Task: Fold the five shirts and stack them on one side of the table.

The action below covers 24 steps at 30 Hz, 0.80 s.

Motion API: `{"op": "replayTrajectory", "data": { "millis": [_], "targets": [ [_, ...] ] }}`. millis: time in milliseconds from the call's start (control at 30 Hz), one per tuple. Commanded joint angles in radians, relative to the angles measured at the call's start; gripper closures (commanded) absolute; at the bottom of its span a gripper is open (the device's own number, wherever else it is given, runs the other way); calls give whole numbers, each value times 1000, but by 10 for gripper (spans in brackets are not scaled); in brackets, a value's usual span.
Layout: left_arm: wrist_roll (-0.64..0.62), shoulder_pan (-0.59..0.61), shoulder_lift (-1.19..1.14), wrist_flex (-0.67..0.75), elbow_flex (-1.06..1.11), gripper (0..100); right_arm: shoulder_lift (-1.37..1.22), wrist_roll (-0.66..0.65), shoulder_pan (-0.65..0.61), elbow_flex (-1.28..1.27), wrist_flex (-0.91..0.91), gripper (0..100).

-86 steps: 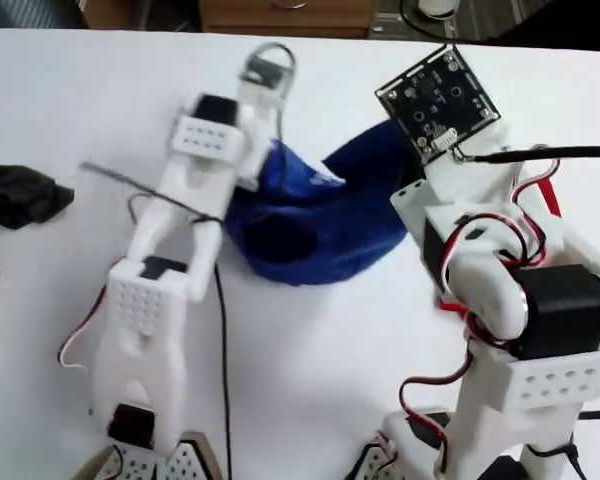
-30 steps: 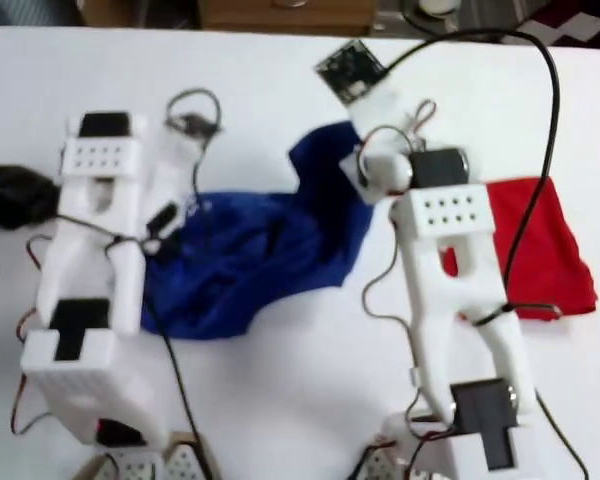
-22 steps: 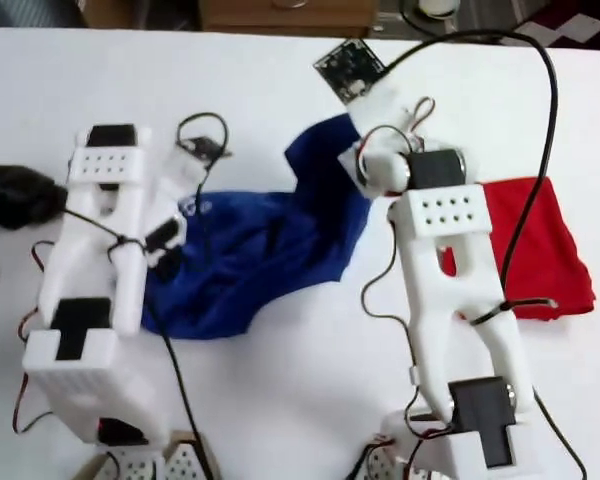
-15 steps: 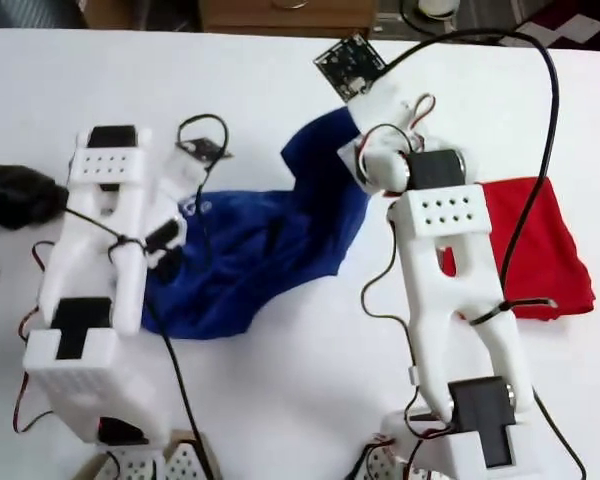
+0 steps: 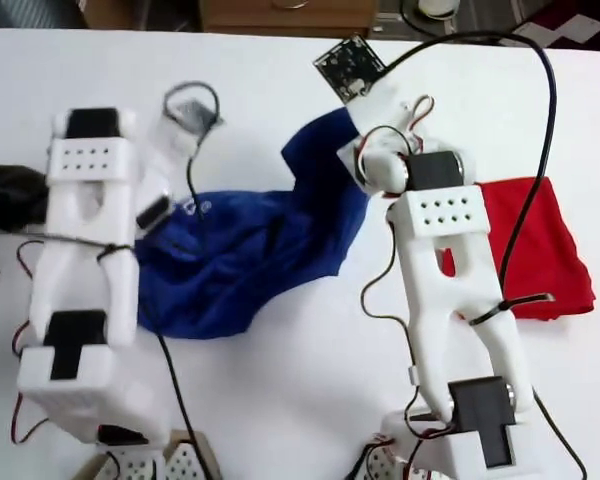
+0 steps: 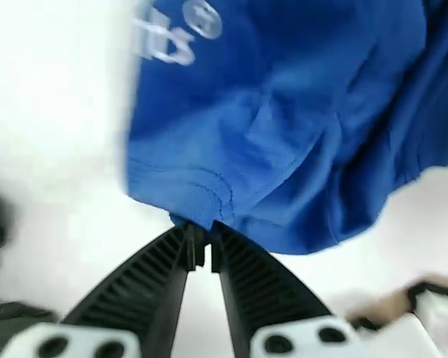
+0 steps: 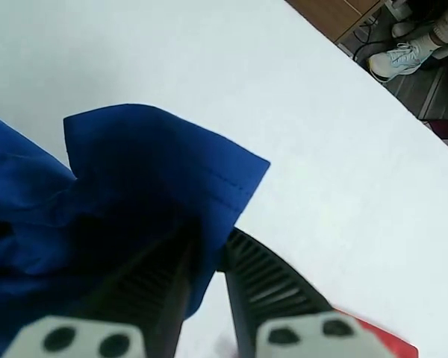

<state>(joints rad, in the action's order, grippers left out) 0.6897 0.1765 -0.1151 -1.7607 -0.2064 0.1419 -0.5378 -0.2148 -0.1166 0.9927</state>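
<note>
Holding a blue shirt between both arms, stretched across the middle of the white table. Shirt's long axis runs on a diagonal: the wide, bunched end lies on the table toward the near left, and the narrow end rises toward the far right. Cloth is creased and rumpled, not flat. Left gripper: black ribbed jaws drawn almost together, tips pinching the stitched hem at the shirt's left end; a pale printed mark on the cloth sits just beyond the pinch in the left wrist view. Right gripper: jaws closed onto the cloth at the far-right end, with a hemmed corner of the shirt sticking out past the tips and pointing toward the table's far edge. Red shirt: folded into a rough rectangle, lying flat at the right side of the table, partly covered by the right arm, apart from the blue one. Dark clothes: crumpled heap at the left edge of the table, beside the left arm. Table surface is plain white, with cables from both arms trailing over it. Room: wooden cabinet beyond the far edge; right wrist view shows a dark grey floor and a light shoe past the table corner.
</note>
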Motion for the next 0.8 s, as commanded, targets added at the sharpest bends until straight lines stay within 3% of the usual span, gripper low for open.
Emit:
{"op": "replayTrajectory", "data": {
  "millis": [0,333,600,767],
  "targets": [
    [-61,25,130,-20,-82,975,13,0,10,6,-21,977],
    [-129,29,359,-15,-79,975,41,0,28,23,-38,977],
    [-132,46,417,-9,-90,975,151,-12,176,196,-173,977],
    [-186,46,445,5,-225,975,157,-166,177,351,-170,977]
  ]
}}
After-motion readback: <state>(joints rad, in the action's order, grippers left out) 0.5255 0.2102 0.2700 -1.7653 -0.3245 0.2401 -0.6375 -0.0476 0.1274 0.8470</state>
